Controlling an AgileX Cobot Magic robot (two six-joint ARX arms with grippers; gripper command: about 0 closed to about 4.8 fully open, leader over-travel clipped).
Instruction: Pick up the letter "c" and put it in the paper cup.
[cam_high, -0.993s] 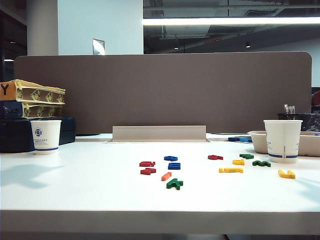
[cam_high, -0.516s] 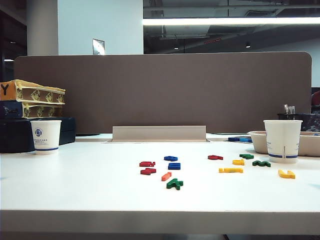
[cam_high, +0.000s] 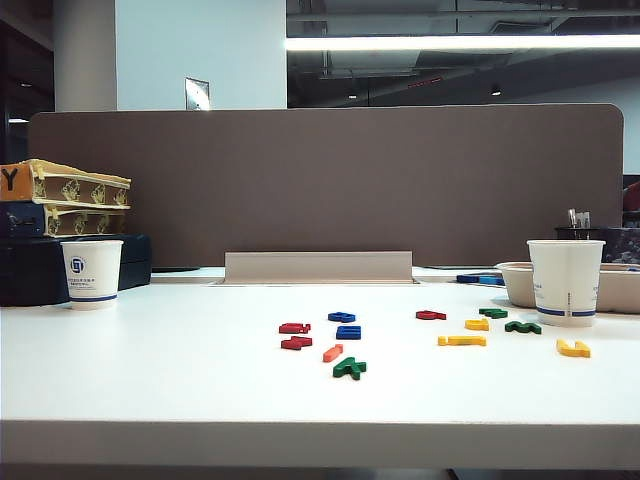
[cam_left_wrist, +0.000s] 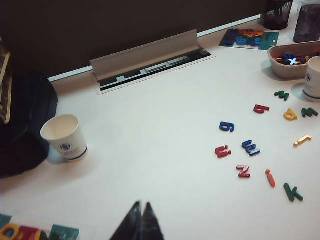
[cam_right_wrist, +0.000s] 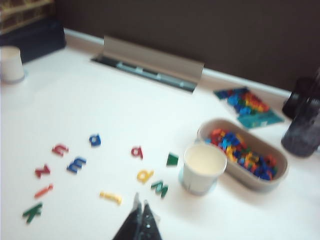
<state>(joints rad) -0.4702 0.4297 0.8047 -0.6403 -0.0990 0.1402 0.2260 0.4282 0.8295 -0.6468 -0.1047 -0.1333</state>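
While table shadows faded, left end effector (cam_left_wrist: 140, 210) & right end effector (cam_right_wrist: 140, 207) hover closed, empty.

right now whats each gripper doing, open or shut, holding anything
Left gripper: shut, holding nothing, above the table's near edge.
Right gripper: shut, holding nothing, above the table near the paper cup.

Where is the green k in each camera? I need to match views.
Exterior view: green k, centre, nearest the table's front edge.
Left wrist view: green k, well off to the side of the shut left gripper.
Right wrist view: green k, off to the side of the shut right gripper.
Shared landmark: the orange i beside it.
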